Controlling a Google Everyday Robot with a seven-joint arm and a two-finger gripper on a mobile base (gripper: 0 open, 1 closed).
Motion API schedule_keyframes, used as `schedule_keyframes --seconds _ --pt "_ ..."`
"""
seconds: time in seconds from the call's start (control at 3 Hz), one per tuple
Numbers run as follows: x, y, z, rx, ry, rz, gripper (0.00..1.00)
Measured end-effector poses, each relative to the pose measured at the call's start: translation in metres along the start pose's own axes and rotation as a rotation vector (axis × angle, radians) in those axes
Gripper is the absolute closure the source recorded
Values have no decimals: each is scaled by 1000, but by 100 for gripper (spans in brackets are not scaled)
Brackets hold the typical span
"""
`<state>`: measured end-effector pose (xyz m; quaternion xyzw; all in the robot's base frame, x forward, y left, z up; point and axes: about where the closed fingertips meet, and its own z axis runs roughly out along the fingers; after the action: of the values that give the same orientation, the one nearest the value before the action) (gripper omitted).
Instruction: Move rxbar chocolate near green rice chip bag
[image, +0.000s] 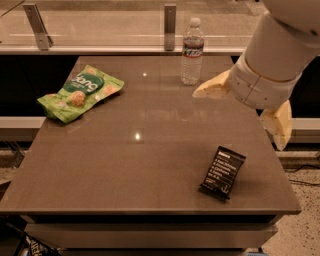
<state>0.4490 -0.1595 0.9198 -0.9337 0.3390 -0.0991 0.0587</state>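
The rxbar chocolate (223, 171), a small black wrapper with white text, lies flat near the table's front right corner. The green rice chip bag (80, 92) lies at the table's left side, far from the bar. My gripper (238, 120) hangs over the right side of the table, above and behind the bar. It is open and empty. Its two cream fingers are spread wide: one finger (211, 88) points left toward the bottle, and the other finger (280, 124) points down past the table's right edge.
A clear water bottle (192, 52) stands upright at the back centre of the grey table (140, 165), just left of my gripper. A glass-and-metal railing (170, 20) runs behind the table. The table's front and right edges lie close to the bar.
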Motion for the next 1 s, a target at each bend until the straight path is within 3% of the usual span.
schedule_keyframes --seconds 1.0 --pt "-42 3 55 1 -166 -113 0"
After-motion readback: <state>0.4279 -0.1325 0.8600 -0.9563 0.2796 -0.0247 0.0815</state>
